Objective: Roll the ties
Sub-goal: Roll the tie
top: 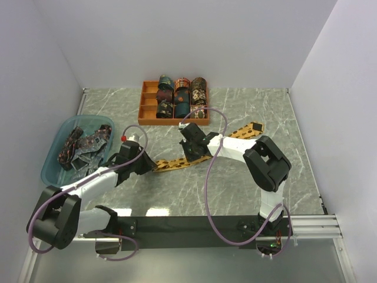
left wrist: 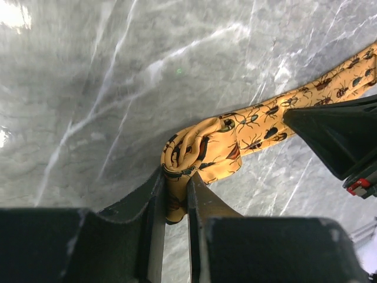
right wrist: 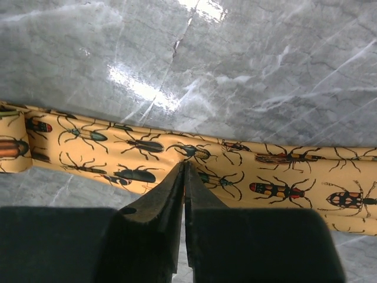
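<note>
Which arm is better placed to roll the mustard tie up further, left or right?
Left. The left fingers pinch the started roll of the mustard tie; the right fingers sit closed over its flat stretch.

1. From above, the right gripper [top: 197, 154] is covering the middle of the mustard tie [top: 177, 163], and the left gripper [top: 150, 166] is hiding its rolled end.
2. In the left wrist view, the fingers [left wrist: 150, 212] are concealing the roll's lower part, and the tie is running out past the right edge.
3. In the right wrist view, the tie is running off both side edges. The closed fingertips [right wrist: 171, 188] are meeting with no fabric between them.
4. The heaped ties [top: 82, 147] in the basin [top: 52, 160] and the rolled ties [top: 182, 97] in the tray [top: 159, 121] are showing some patterns.
</note>
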Available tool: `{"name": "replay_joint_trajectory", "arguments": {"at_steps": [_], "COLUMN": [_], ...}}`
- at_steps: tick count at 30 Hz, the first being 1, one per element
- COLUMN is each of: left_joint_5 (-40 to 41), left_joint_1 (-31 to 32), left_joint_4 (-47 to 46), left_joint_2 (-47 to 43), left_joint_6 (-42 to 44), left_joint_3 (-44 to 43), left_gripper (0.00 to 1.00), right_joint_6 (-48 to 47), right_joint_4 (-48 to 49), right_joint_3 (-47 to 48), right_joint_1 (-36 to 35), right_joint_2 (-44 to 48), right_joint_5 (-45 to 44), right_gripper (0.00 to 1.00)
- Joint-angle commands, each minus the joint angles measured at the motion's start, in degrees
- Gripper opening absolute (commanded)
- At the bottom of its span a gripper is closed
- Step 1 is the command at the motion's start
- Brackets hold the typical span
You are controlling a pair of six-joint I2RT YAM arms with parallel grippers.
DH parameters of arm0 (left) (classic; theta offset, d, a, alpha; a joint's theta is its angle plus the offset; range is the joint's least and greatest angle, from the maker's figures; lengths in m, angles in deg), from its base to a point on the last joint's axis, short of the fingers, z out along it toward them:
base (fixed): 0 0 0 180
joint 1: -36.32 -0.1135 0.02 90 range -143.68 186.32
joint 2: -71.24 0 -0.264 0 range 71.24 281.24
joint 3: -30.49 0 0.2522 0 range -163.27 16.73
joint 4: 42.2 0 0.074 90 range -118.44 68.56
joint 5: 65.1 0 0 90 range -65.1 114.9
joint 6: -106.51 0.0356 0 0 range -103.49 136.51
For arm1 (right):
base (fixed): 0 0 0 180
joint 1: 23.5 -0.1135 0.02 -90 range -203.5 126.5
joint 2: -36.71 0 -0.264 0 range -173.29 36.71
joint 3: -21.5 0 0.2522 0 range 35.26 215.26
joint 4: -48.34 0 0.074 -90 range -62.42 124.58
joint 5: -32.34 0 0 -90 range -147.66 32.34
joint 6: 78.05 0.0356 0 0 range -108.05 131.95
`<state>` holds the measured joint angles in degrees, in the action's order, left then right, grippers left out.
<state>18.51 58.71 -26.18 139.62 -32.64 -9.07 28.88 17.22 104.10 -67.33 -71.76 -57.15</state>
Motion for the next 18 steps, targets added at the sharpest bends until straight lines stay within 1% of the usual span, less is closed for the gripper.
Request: {"name": "replay_joint_trajectory", "arguments": {"at_steps": [1,2,4,5,9,13,18], "left_joint_5": [4.9,6.2,6.2,9.4,13.7,17.9,22.7], "left_joint_1": [0.7,1.4,2.5,3.8,6.3,7.6,8.6], "left_joint_4": [7.0,7.9,11.1,12.1,17.3,23.1,30.4], "left_joint_2": [-1.1,-0.8,0.3,0.6,3.5,6.4,10.5], "left_joint_6": [5.5,5.8,7.0,7.5,8.9,10.7,13.5], "left_joint_3": [-4.9,-5.7,-8.2,-9.0,-13.3,-18.7,-24.6], "left_gripper": [0.04,0.04,0.03,0.03,0.02,0.01,0.01], "right_joint_6": [0.6,0.7,1.3,1.6,4.0,6.9,8.4], "right_joint_4": [1.0,1.1,1.9,2.2,5.1,9.5,11.8], "right_joint_3": [-1.2,-1.0,-1.1,-1.2,-3.1,-5.9,-9.9], "right_joint_1": [0.3,0.3,0.3,0.4,0.3,0.6,2.3], "right_joint_2": [2.6,3.0,4.1,4.7,8.6,11.6,14.8], "right_joint_5": [0.5,1.3,2.1,2.6,3.6,4.4,5.2], "right_gripper": [0.1,0.14,0.17,0.22,0.31,0.33,0.33]}}
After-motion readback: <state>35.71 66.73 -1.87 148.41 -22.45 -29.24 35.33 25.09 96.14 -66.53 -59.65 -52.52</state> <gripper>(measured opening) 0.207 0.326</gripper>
